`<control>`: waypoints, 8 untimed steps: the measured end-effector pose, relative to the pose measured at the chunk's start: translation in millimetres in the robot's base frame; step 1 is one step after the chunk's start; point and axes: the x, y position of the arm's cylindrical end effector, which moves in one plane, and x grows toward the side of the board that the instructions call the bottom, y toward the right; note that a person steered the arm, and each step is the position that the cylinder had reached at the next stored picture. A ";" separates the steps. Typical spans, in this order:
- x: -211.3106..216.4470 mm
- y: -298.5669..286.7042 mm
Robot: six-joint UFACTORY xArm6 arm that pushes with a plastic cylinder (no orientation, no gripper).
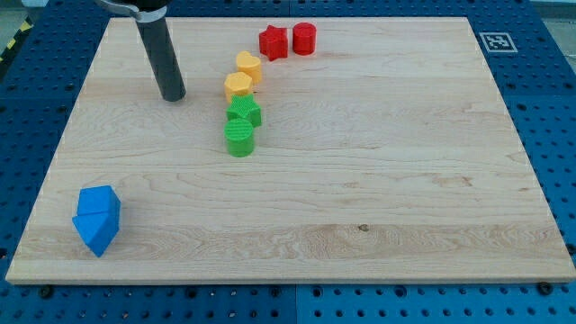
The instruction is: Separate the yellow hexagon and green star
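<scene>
My tip (172, 95) rests on the board at the upper left, well to the left of a column of blocks. In that column a yellow block (249, 67) is at the top, and a yellow hexagon (238, 86) sits just below it. The green star (244, 112) touches the hexagon's lower edge. A green cylinder (239, 139) sits just below the star. My tip is about a block's width and a half left of the yellow hexagon.
A red star (273, 42) and a red cylinder (304, 38) sit near the board's top edge. Two blue blocks (97, 220) sit together at the lower left corner. A printed marker (497, 41) is at the top right of the wooden board (378, 180).
</scene>
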 end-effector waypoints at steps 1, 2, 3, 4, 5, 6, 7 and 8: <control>0.8 29.5; -3.4 76.6; -7.1 107.6; -4.7 109.4; -2.6 99.9; -2.4 110.7; 9.9 117.4; 34.8 117.3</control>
